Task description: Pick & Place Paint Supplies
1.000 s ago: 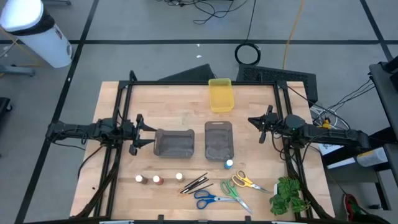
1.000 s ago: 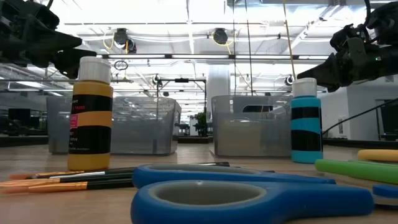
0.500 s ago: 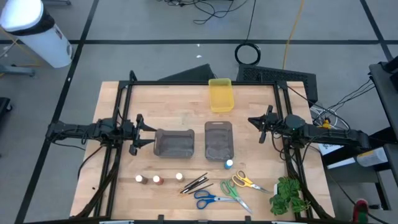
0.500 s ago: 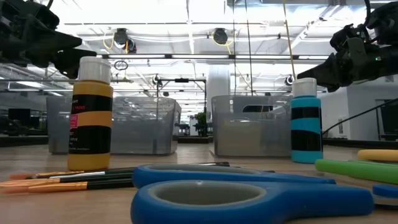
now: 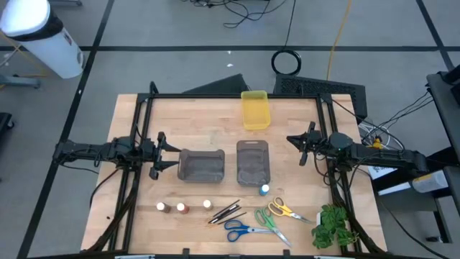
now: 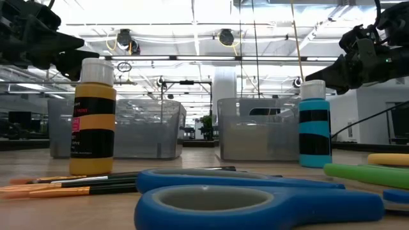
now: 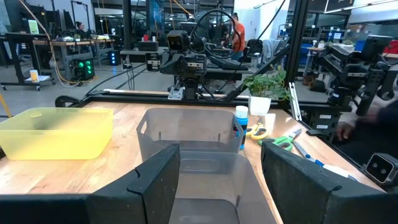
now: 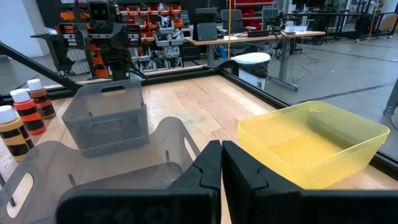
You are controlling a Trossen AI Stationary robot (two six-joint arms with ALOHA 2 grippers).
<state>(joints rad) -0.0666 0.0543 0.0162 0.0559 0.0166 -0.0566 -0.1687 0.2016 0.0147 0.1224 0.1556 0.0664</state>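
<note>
Hovering at the wooden tabletop's (image 5: 194, 122) left edge, my left gripper (image 5: 169, 155) spreads its fingers, empty; my right gripper (image 5: 293, 144), opposite, stays pressed together. Upright paint bottles stand left of the brushes and by the right grey bin.

blue scissors (image 6: 255, 204): cut off at frame bottom | brush tips (image 6: 13, 189): cut off at left
</note>
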